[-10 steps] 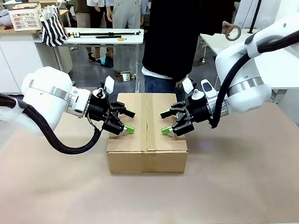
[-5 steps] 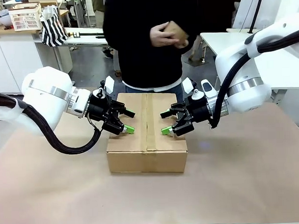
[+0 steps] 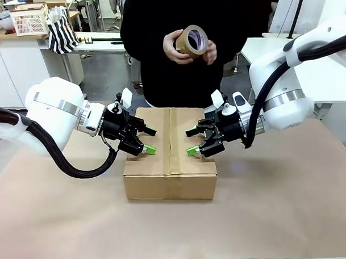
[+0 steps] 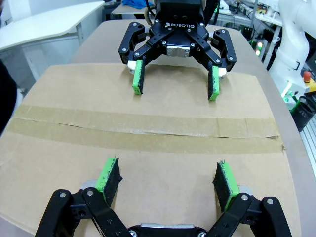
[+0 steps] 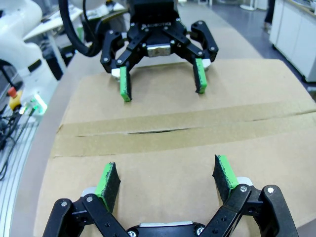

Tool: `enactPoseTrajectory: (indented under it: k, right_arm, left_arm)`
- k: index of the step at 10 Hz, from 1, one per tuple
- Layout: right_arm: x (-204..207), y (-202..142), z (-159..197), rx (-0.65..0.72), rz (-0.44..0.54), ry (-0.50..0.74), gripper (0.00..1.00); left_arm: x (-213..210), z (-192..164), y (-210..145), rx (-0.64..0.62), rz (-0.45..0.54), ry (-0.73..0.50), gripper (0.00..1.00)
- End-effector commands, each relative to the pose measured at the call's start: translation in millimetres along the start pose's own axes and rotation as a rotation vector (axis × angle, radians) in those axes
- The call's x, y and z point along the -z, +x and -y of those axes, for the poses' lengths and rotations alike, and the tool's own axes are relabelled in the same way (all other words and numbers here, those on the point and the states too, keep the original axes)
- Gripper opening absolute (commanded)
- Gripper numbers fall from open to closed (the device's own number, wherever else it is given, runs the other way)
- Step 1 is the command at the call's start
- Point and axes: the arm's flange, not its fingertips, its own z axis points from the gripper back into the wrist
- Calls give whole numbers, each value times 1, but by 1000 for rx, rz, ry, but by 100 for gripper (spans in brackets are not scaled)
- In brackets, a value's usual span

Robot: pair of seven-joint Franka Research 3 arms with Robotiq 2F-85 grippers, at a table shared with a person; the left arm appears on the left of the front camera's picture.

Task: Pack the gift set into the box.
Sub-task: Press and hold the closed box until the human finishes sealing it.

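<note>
corrugated cardboard, stiff but dentable: the box (image 3: 169, 153) sits mid-table with its flaps folded flat, a tape strip along the centre seam. the left gripper (image 3: 141, 140) and right gripper (image 3: 196, 142) press down on opposite flaps, both spread wide and grasping nothing. the person across the table holds a tape roll (image 3: 192, 41) in both hands. the box looks light; best held by its side walls, not the lid. bare table lies to the left, right and front, with free room to slide it.
</note>
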Motion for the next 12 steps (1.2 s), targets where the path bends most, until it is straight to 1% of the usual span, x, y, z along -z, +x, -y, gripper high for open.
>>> enactPoseTrajectory:
  k: [1,12]
  right_arm:
    - [2,-2,-1,0,-8,2,100]
    - [2,-2,-1,0,-8,2,100]
  left_arm:
    - [2,1,-2,4,-7,0,100]
    - [2,1,-2,4,-7,0,100]
